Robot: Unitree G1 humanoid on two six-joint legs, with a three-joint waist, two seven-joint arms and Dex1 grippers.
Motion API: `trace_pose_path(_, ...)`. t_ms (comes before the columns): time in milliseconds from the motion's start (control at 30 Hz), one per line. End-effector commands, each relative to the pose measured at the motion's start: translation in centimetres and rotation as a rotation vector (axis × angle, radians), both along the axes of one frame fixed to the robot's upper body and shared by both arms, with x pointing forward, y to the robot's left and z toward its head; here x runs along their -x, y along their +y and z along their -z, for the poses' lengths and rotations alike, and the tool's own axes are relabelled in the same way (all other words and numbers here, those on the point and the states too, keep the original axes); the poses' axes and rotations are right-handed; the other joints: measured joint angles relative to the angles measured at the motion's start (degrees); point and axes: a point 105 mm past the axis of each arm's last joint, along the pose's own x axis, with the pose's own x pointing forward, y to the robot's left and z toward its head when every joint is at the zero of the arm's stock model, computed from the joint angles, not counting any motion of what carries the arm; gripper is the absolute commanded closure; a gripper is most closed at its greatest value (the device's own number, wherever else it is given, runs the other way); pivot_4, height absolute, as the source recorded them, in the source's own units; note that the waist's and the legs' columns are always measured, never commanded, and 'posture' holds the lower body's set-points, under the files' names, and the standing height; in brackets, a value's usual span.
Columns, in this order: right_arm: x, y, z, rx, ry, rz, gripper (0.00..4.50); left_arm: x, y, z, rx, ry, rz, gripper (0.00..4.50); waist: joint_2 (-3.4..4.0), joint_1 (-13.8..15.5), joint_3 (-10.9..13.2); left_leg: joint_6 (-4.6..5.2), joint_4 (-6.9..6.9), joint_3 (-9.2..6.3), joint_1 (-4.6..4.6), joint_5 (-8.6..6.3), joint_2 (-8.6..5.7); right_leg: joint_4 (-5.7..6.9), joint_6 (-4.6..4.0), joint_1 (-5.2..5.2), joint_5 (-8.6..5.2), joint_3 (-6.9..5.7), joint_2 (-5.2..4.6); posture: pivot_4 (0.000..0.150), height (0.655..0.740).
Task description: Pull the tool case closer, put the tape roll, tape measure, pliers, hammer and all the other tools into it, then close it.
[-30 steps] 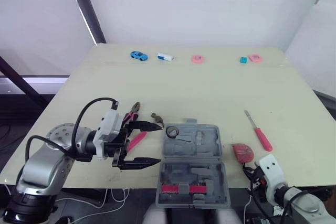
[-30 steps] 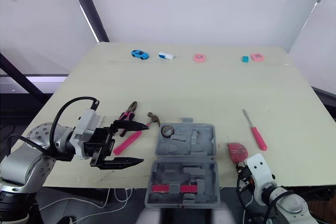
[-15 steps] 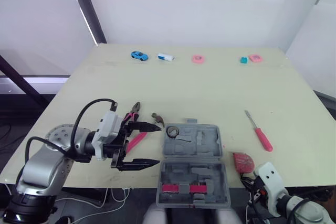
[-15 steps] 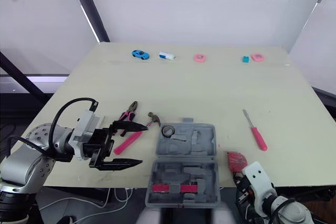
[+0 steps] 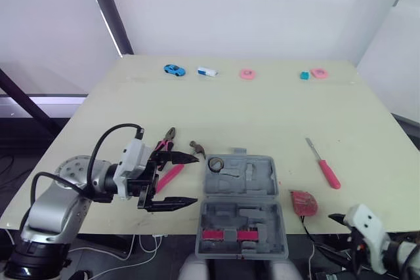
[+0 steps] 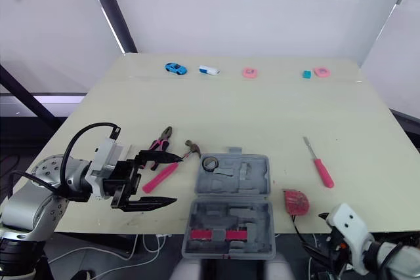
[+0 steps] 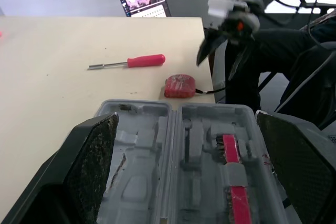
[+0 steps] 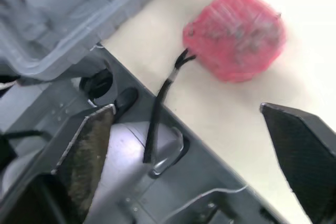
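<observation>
Head view: a pale table (image 5: 275, 116) with white walls behind it and small toys along its far edge. The tool case (image 5: 240, 201) lies open at the near edge, its near half overhanging. The tape roll (image 5: 216, 163) sits at the case's far-left corner. Left of the case are the pliers (image 5: 165, 142) and hammer (image 5: 195, 147), partly behind my left gripper (image 5: 195, 179), whose fingers are spread wide. Right of the case I see the tape measure (image 5: 304, 202), then the screwdriver (image 5: 323, 164).

Left wrist: a laptop (image 7: 142, 1) stands beyond the case.

Right wrist: my right gripper (image 8: 186, 107) is spread and empty. The case corner is cut off and the tape measure is blurred.
</observation>
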Motion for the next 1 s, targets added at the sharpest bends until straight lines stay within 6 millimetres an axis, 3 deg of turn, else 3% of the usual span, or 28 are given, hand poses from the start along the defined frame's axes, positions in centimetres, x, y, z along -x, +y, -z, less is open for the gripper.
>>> trace_pose_path(33, -1.2, 0.0, -0.5, 0.004, -0.063, -0.109, 0.03, 0.0, -0.3, -0.4, 0.005, -0.034, 0.025, 0.00, 0.02, 0.0, 0.0, 0.00, 0.02, 0.00, -0.02, 0.00, 0.00, 0.00, 0.00, -0.01, 0.00, 0.02, 0.00, 0.150, 0.7395)
trace_pose_path(200, -3.7, 0.4, -1.2, -0.040, -0.130, -0.252, 0.03, -0.1, -0.3, -0.8, 0.007, -0.044, 0.030, 0.00, 0.03, 0.2, 0.1, 0.00, -0.03, -0.18, -0.08, 0.00, -0.02, -0.02, -0.04, 0.03, 0.01, 0.21, 0.30, 0.150, 0.7395)
trace_pose_path(500, -5.5, 0.8, 0.4, -0.016, -0.073, -0.478, 0.03, 0.2, -0.6, -0.9, 0.009, -0.043, 0.042, 0.00, 0.05, 0.0, 0.1, 0.01, 0.00, -0.15, -0.02, 0.00, -0.02, 0.01, -0.15, 0.09, 0.09, 0.43, 0.40, 0.150, 0.7395)
trace_pose_path(700, -6.9, 1.4, 1.3, 0.029, -0.088, -0.513, 0.03, 0.9, -0.3, -1.1, 0.001, -0.035, 0.055, 0.00, 0.05, -0.2, 0.1, 0.00, 0.01, -0.12, 0.00, 0.01, -0.02, 0.05, -0.20, 0.09, 0.13, 0.46, 0.41, 0.150, 0.7395)
trace_pose_path(1000, -7.5, 1.6, 2.0, 0.077, -0.080, -0.534, 0.03, 1.8, 0.0, -1.5, -0.028, 0.016, 0.102, 0.00, 0.08, -0.2, 0.1, 0.00, 0.02, -0.10, 0.02, 0.01, -0.01, 0.07, -0.23, 0.09, 0.14, 0.48, 0.42, 0.150, 0.7395)
